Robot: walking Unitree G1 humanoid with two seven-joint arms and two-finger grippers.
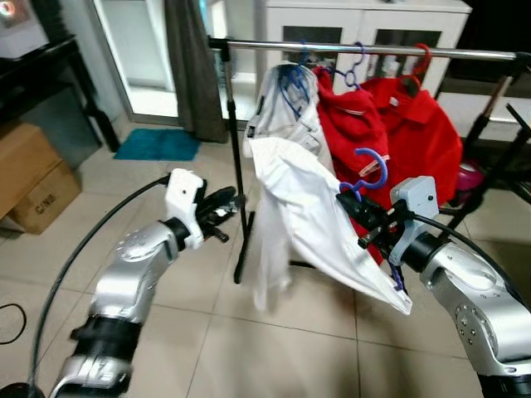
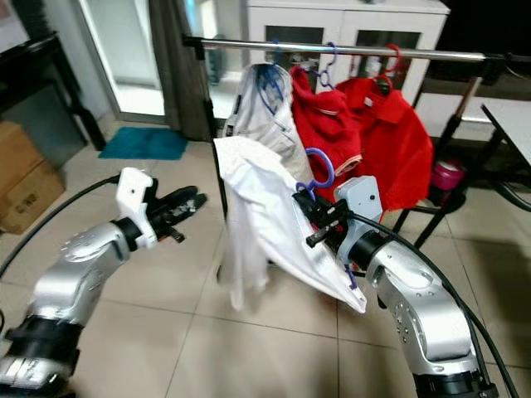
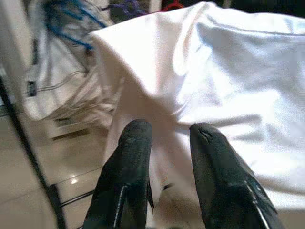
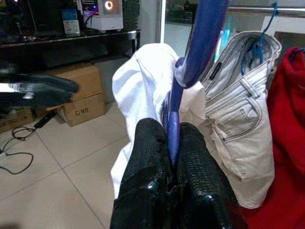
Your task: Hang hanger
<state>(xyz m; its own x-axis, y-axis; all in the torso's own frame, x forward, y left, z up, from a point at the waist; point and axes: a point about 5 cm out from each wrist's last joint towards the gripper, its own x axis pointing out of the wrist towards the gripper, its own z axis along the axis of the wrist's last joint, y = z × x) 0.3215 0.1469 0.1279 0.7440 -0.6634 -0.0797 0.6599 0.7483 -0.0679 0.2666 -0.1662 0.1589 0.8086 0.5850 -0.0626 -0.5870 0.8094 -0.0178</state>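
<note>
A blue plastic hanger (image 1: 371, 172) carries a white garment (image 1: 307, 207) and is held below the steel clothes rail (image 1: 373, 50). My right gripper (image 1: 355, 207) is shut on the hanger's neck (image 4: 172, 129), with the hook curling up above the fingers. My left gripper (image 1: 224, 203) is open, left of the white garment and just short of it; its two black fingers (image 3: 131, 157) point at the cloth with nothing between them. On the rail hang pale jeans (image 1: 286, 108) on a blue hanger and two red shirts (image 1: 415, 124).
The rail's black upright (image 1: 235, 157) stands beyond my left gripper, off to the side of its fingers. Cardboard boxes (image 1: 33, 178) sit at the left, a teal mat (image 1: 158, 143) and grey curtain (image 1: 192, 66) behind. A white cabinet (image 1: 365, 25) stands behind the rail; a black frame (image 1: 506, 157) stands right.
</note>
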